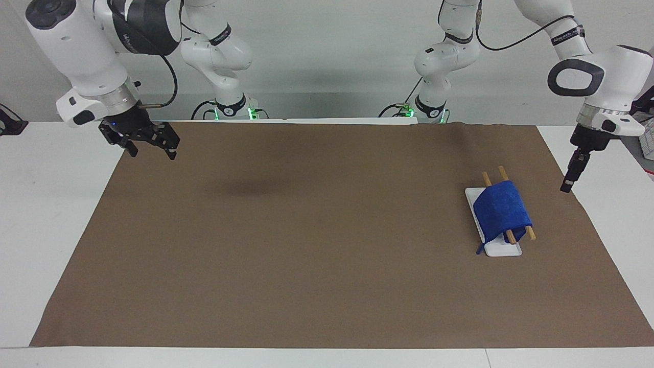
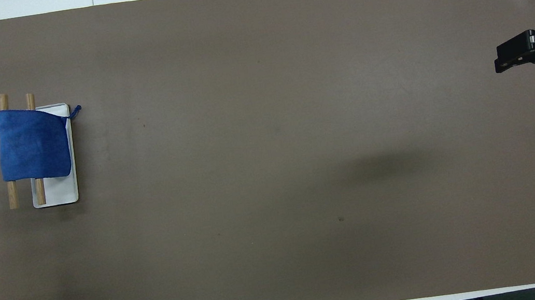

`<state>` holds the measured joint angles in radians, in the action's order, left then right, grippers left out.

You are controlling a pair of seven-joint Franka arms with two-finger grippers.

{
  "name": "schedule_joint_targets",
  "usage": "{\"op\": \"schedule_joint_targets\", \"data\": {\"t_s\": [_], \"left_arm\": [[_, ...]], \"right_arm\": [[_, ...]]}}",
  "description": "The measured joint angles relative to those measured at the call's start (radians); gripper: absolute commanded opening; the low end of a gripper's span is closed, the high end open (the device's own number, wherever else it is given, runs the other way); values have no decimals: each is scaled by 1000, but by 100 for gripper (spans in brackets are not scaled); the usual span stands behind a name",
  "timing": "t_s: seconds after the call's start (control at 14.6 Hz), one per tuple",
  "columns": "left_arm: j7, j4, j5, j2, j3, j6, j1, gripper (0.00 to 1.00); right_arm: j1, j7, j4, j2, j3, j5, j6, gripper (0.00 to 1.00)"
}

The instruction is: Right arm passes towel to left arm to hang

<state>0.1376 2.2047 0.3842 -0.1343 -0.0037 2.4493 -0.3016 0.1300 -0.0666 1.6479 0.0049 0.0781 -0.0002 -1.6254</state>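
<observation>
The blue towel [image 1: 501,209] [image 2: 34,150] lies draped over two wooden rods [image 1: 503,174] of a small rack with a white base [image 1: 505,250], and both its ends hang down. Its loop tail [image 2: 75,113] sticks out at one corner. My left gripper [image 1: 566,185] hangs empty and open over the mat's edge beside the rack, apart from the towel. My right gripper [image 1: 153,152] [image 2: 498,62] waits open and empty over the mat's edge at the right arm's end of the table.
A brown mat [image 1: 306,230] covers most of the white table [image 1: 51,214]. The rack's white base [image 2: 61,192] and rod ends [image 2: 12,193] show beside the towel from above.
</observation>
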Motion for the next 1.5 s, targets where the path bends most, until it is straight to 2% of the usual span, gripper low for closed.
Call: {"op": "schedule_joint_targets", "data": {"t_s": [0.2, 0.48, 0.82, 0.96, 1.23, 1.5], "left_arm": [[1, -129, -163, 10, -3, -178, -4, 99], [-1, -323, -251, 26, -17, -458, 19, 99], [-1, -558, -313, 35, -29, -927, 170, 99], [2, -641, -319, 60, -32, -1062, 243, 99], [-21, -665, -324, 99, -31, -1098, 320, 99], [-61, -666, -343, 96, -28, -1098, 337, 99]], "right_arm": [[0, 0, 0, 0, 0, 0, 0, 100], [0, 0, 0, 0, 0, 0, 0, 100], [0, 0, 0, 0, 0, 0, 0, 100], [0, 0, 0, 0, 0, 0, 0, 100], [0, 0, 0, 0, 0, 0, 0, 100], [0, 0, 0, 0, 0, 0, 0, 100]]}}
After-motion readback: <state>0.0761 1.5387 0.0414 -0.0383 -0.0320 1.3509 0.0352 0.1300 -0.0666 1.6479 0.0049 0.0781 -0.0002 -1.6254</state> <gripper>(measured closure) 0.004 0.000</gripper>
